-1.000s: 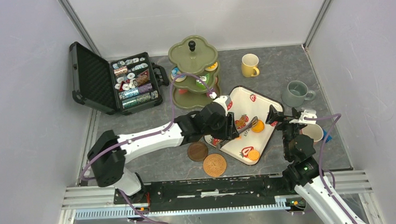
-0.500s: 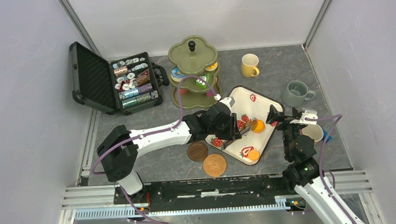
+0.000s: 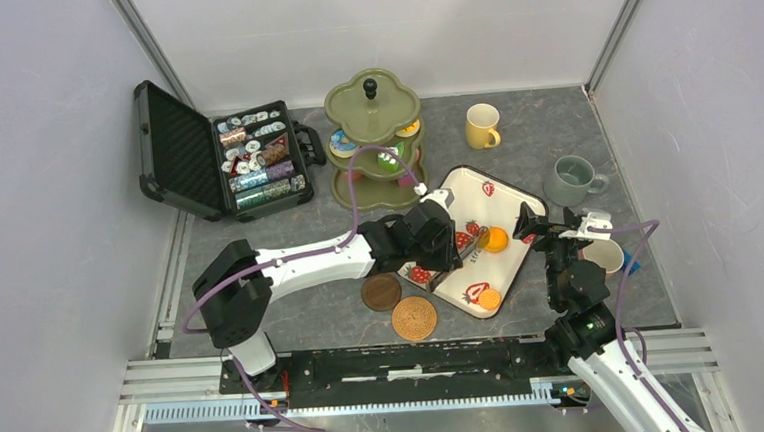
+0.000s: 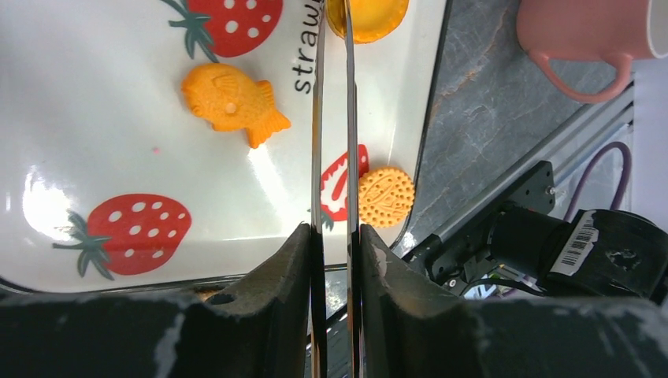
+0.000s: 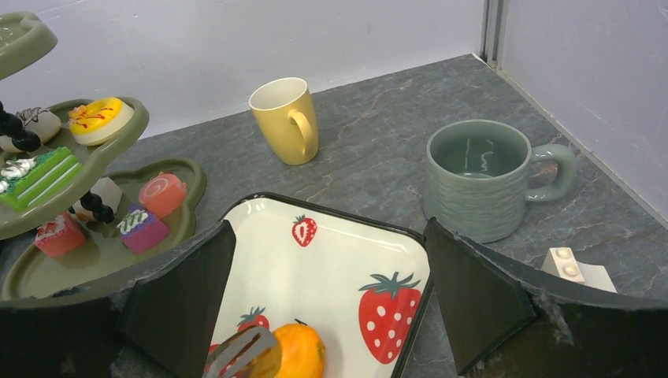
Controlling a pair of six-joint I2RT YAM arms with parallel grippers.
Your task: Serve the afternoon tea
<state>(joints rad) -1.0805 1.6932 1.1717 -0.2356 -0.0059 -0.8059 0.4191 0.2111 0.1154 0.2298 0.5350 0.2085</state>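
Orange round toy cake (image 5: 299, 350) on the strawberry-print tray (image 3: 462, 196), with the heads of a pair of metal tongs (image 5: 240, 350) right up against it; whether actually pinched, cannot tell. Left claw (image 4: 332, 236) pressed together on the tongs' two blades, squeezing them almost parallel.

Also on the tray: a fish-shaped orange cake (image 4: 232, 98) near the middle and a round orange biscuit (image 4: 386, 197) close to the near rim. Just off the tray's near-left side, a dark brown coaster (image 3: 381, 292) and a lighter patterned coaster (image 3: 414, 318), flat on the desk (image 3: 523, 137), side by side.

Behind the tray, the olive-green three-tier stand (image 3: 372, 106), small colourful cakes on its lower tiers. Yellow mug (image 3: 482, 126) upright at the back, grey-green mug (image 3: 569, 179) upright to the right of the tray, pink mug (image 4: 587, 31) on the desk off the tray's right side.

Right claw (image 5: 328, 228) spread wide, gripping nothing, hanging just beside the tray's right edge. Open black case of poker chips (image 3: 254, 159) at the far left.
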